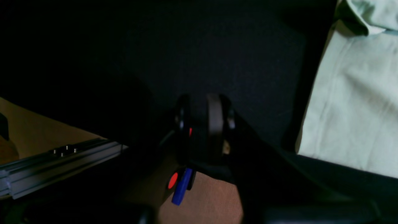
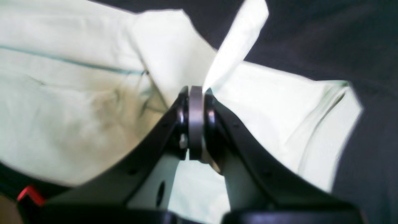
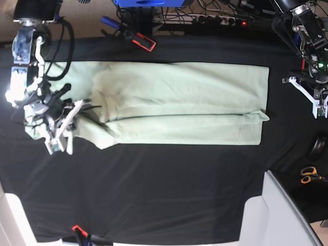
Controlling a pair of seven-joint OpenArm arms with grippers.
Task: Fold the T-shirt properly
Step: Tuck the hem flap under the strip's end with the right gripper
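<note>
On the black desk (image 3: 154, 195) lies the T-shirt (image 3: 174, 102), folded into a long band. Right pincer (image 2: 196, 90) clenched on its end; lift gently, carry evenly lengthwise. Left pincer (image 1: 202, 105) nearly closed, empty, clear of cloth.

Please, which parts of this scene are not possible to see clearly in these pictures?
- Left wrist view: most of the T-shirt is cut off by the right edge; the left hand is dark, so its tips are hard to see.
- Right wrist view: the right hand covers the cloth it pinches.
- Base view: the shirt's collar and label cannot be found, folded under or too small.
</note>
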